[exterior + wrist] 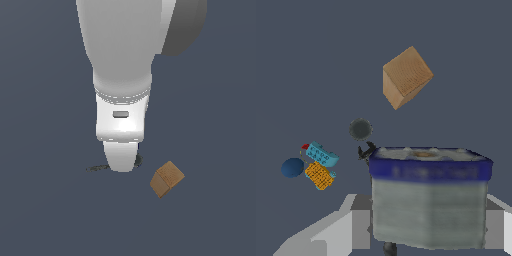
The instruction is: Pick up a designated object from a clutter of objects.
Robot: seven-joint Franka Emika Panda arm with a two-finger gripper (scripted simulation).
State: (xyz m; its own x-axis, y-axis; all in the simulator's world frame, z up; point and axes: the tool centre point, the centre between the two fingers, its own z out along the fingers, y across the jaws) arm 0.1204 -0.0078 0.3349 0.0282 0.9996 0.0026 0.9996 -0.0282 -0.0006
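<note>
The designated object (428, 205), a pale grey-white block with a dark blue top edge, fills the near part of the wrist view. It sits between my gripper's (428, 222) two grey fingers (353, 225), which press on its sides, so the gripper is shut on it. The clutter of objects lies further off: a tan box (406, 77), a grey disc (360, 129), a dark thin tool (366, 151), a cyan block (322, 154), an orange block (319, 175) and a blue ball (292, 167). In the exterior view the white arm (121, 125) hides the gripper and the held block.
The tan box (167, 179) lies on the dark grey floor to the exterior view's right of the arm. A thin dark tool (97, 167) pokes out at the arm's left side. The grey disc partly shows at the arm's right side; the other small items are hidden behind the arm.
</note>
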